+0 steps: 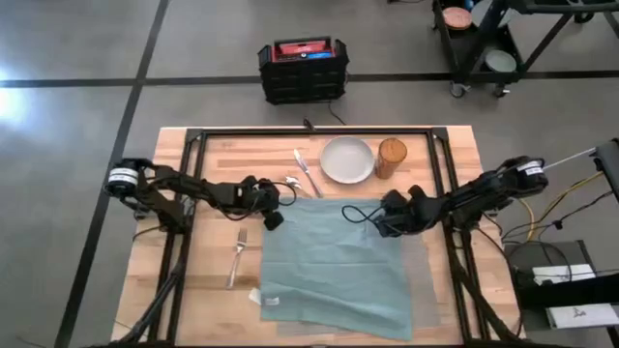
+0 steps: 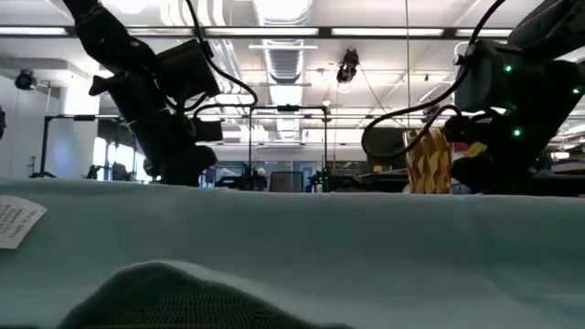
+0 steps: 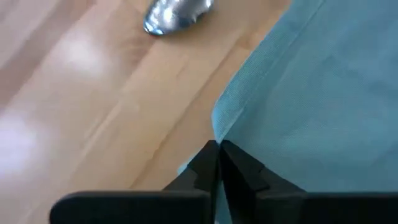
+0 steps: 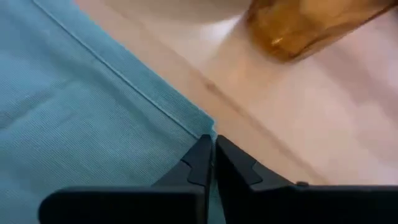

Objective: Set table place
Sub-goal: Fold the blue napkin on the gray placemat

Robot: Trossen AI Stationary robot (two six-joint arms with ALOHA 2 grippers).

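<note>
High view shows the table [image 1: 193,145] carrying a teal napkin [image 1: 334,266] spread over most of the grey placemat [image 1: 418,290], with plate [image 1: 347,159], amber glass [image 1: 391,158], knife [image 1: 306,171] and spoon [image 1: 292,182] beside its far edge and the fork [image 1: 237,257] to its left, judged parked clear while the cloth is handled. Left gripper [image 3: 217,149] and right gripper [image 4: 213,142] are each clenched on a far corner of the napkin, a two-point hold suited to lifting or folding it evenly.
</note>
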